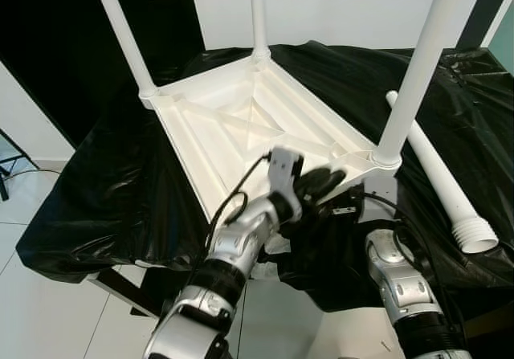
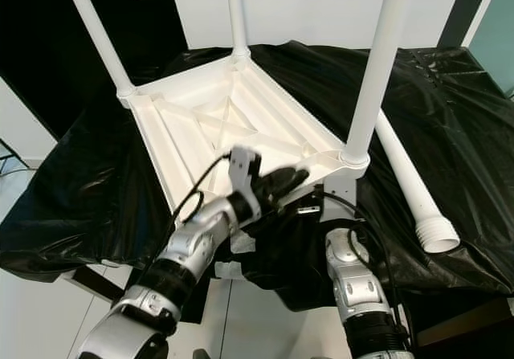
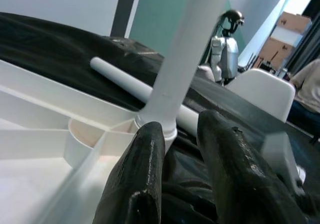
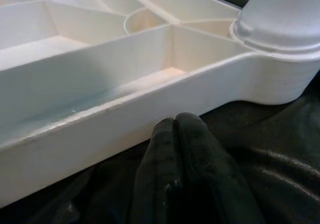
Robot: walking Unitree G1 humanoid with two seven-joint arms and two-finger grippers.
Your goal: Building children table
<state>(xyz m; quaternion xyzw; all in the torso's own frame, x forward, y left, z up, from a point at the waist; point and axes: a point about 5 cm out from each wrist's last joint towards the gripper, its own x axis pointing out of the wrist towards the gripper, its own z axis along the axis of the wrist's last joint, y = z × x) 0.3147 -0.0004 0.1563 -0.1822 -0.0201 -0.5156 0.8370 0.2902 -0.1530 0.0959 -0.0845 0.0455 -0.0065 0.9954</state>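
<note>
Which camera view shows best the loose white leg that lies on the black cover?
The left eye view: the loose leg lies whole, ribbed end included, right of the upturned tabletop. The right eye view shows the same. The left wrist view shows a part behind a fitted leg.

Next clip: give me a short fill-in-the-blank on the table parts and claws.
1. The upside-down tabletop has ___ legs standing in its corners.
2. The loose leg lies on the black ___.
3. The right claw has its fingers ___, beside the tabletop's rim.
4. The left claw is ___.

Missing: three; plastic sheet; shut; open
</note>
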